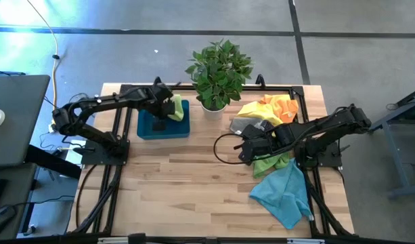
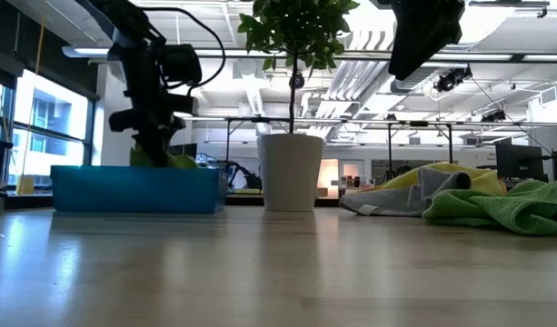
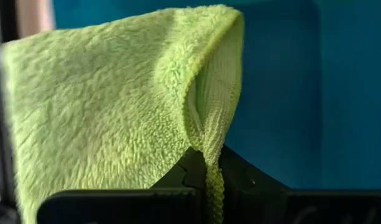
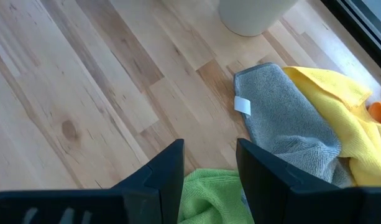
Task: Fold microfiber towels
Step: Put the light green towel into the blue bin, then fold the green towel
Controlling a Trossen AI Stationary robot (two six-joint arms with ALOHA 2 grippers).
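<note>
Fingers of the left gripper [image 3: 206, 186] are pinching a folded lime green towel [image 3: 115, 106] over the blue tray [image 1: 153, 127], while the right gripper [image 4: 209, 162] is hovering, fingers apart, above the counter's towel heap [image 1: 271, 125]; soft, light cloth, best taken at a corner.

The lime green towel [image 3: 103, 106] is fluffy, deep-piled cloth with a ribbed stitched hem. The grey towel [image 4: 289, 121] is shorter-napped, matt cloth bearing a small white label. The bench [image 4: 78, 81] is pale, smooth wood with visible grain. The tray [image 2: 137, 189] looks like smooth blue plastic.
</note>
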